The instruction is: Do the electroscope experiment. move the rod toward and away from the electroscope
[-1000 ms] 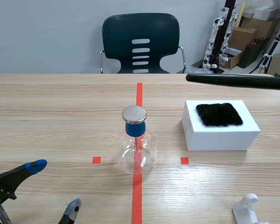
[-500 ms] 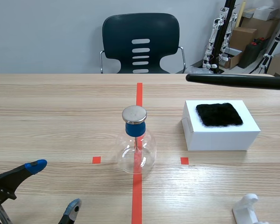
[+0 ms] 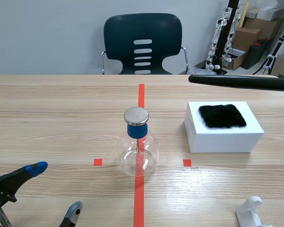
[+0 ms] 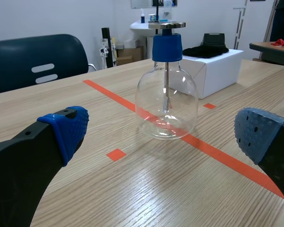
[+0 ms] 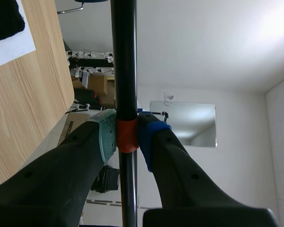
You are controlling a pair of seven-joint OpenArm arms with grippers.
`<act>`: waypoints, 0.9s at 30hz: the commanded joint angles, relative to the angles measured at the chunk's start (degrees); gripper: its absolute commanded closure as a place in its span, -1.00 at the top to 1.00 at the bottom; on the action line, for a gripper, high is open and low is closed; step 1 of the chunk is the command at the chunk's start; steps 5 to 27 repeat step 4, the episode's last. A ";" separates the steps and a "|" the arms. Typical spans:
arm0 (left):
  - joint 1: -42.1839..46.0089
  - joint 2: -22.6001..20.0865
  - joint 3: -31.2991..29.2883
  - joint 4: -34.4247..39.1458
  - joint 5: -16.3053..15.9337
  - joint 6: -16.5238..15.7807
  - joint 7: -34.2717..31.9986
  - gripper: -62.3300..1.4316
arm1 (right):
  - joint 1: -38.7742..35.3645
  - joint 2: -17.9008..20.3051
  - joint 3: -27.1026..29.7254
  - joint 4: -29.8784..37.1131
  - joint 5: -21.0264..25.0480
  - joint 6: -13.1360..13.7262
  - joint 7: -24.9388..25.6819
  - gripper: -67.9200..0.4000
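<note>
Light wooden counter (image 3: 47, 118) first; right of centre sits a white cardboard box (image 3: 225, 137) topped with black fur cloth (image 3: 222, 116). The clear glass flask electroscope (image 3: 138, 151) stands mid-counter on red tape. The long black rod (image 3: 241, 82) hangs level at far right, its tip well apart from the flask, grasped by my right end effector (image 5: 128, 135). My left end effector (image 3: 56, 188), near left, is released.

The electroscope (image 3: 138, 146) blocked the middle of the tabletop (image 3: 52, 118), the white box (image 3: 223, 126) its right side. Bare wood lay between them. The rod (image 3: 241, 82) hung raised over the right side.
</note>
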State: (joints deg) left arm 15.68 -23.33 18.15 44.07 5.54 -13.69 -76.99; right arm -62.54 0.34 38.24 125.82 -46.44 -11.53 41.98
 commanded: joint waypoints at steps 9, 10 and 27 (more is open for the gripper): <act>0.00 -0.04 -0.07 0.66 -0.35 -0.15 -1.18 1.00 | 0.50 0.28 0.11 0.17 1.01 -0.66 -0.02 -0.96; 0.00 -0.04 -0.07 0.66 -0.35 -0.15 -1.18 1.00 | 0.50 0.28 0.11 0.17 1.01 -0.66 -0.02 -0.96; 0.00 -0.04 -0.07 0.66 -0.35 -0.15 -1.18 1.00 | 0.50 0.28 0.11 0.17 1.01 -0.66 -0.02 -0.96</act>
